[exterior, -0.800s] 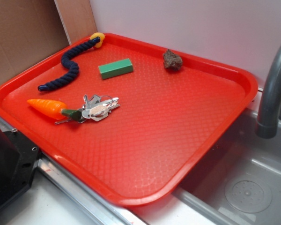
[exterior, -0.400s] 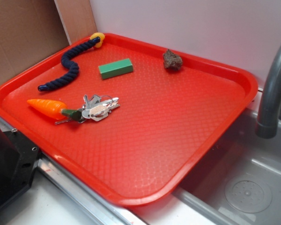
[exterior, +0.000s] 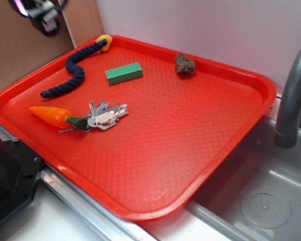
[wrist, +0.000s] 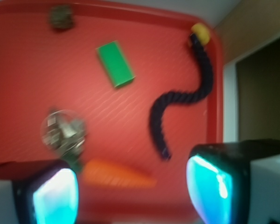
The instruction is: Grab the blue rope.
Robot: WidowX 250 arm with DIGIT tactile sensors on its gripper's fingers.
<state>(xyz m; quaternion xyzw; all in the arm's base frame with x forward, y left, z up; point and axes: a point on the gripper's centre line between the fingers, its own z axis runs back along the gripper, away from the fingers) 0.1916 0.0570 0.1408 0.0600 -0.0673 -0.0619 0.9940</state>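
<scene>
Red plastic is filling most of what I am looking at: a textured cafeteria tray is sitting on the counter, one corner hanging over a steel sink beside a grey faucet. I am finding no readable writing or label on anything.

Five things are lying in the tray. The blue rope is snaking along the far left rim, its yellow knob pressing into the back corner and its plain end pointing toward the near left edge. Just to its right a green block is lying flat, apart from the rope. A rough brown rock is sitting near the back rim, well apart from the others. Nearer to me, an orange toy carrot is lying with its dark green tip touching a bunch of keys.

The gripper is showing only as a blurred shape in the top left corner of the outside view, above the brown cardboard, well away from the rope. From the wrist camera its two fingers are standing wide apart at the bottom of the frame with nothing between them, while the rope is curving below, its yellow knob at the top right corner of the tray.
</scene>
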